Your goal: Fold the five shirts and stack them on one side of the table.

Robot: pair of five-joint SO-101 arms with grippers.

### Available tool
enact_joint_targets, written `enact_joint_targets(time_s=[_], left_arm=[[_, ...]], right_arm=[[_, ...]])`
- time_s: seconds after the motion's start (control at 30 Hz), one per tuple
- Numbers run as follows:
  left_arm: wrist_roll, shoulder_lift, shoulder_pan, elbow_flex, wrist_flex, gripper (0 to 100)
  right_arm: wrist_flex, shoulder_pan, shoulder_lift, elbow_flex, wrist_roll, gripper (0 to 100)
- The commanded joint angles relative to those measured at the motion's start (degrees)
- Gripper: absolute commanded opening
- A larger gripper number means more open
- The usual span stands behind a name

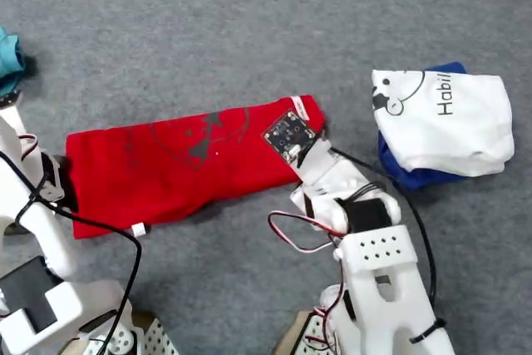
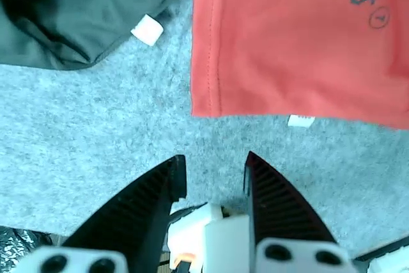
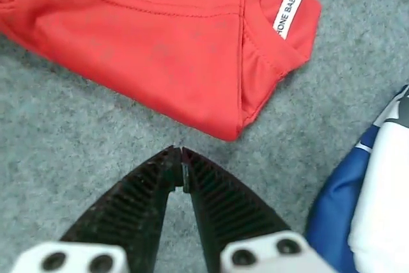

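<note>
Just off the red shirt (image 1: 183,164), the left gripper (image 2: 214,159) stands spread beside a dark shirt (image 2: 70,17), the right gripper (image 3: 180,153) pressed together near the white shirt (image 1: 449,126).

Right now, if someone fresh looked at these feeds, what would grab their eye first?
The red shirt, folded into a long band across the middle of the grey table, stands out first. Next comes the white shirt lying on a blue shirt at the table's right side. An arm waits off each end of the red shirt: the left end effector open, the right end effector shut on nothing.
</note>
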Motion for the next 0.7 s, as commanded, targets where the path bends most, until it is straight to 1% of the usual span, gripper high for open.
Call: enact_joint_targets(time_s=[0.0,0.13,0.27,0.43,0.67], left_arm=[[1.8,-1.4,0.6,1.4,-4.3,16],[3.3,2.1,1.1,3.5,-7.6,16],[3.3,9.9,1.4,2.8,-7.9,16],[3.3,18.9,1.3,0.5,-12.0,16],[3.3,21.5,1.4,-2.3,-16.9,16]], right_arm=[[-3.2,1.3,1.5,0.8,-0.6,0.2],[-5.3,1.3,5.1,1.0,-0.6,0.2],[-6.9,1.3,8.3,0.7,-0.6,0.2],[-7.5,1.3,10.1,0.6,-0.6,0.2],[-7.2,1.3,10.1,0.6,-0.6,0.2]])
